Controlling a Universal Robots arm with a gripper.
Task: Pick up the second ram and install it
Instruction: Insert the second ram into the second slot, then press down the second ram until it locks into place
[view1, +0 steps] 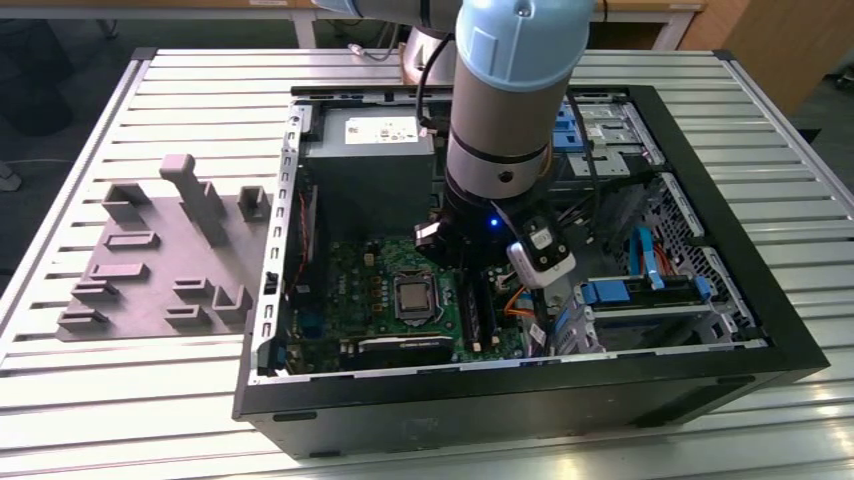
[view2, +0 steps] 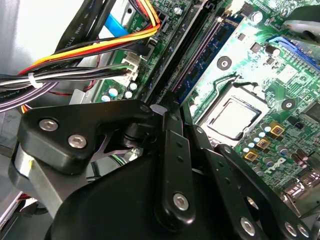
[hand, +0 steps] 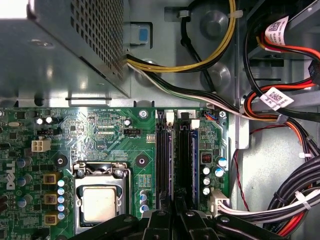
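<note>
My gripper (view1: 467, 285) hangs low inside the open computer case (view1: 747, 340), right over the long black memory slots (hand: 163, 155) of the green motherboard (hand: 100, 125). In both wrist views its black linkages (hand: 175, 222) (view2: 170, 165) cover the near end of the slots. A thin dark stick with black chips, the ram (view2: 209, 50), stands on edge in a slot and runs out from under the gripper. A narrow bluish edge (hand: 173, 160) lies along the slots in the first wrist view. I cannot tell whether this stick is the second ram or whether the gripper touches it.
The silver CPU socket (hand: 98, 202) sits beside the slots. A grey power supply (view1: 374, 150) fills the case's far end. Cable bundles (hand: 280, 105) and blue drive cages (view1: 641, 290) crowd the other side. A grey holder tray (view1: 160, 260) lies on the table at the exterior view's left.
</note>
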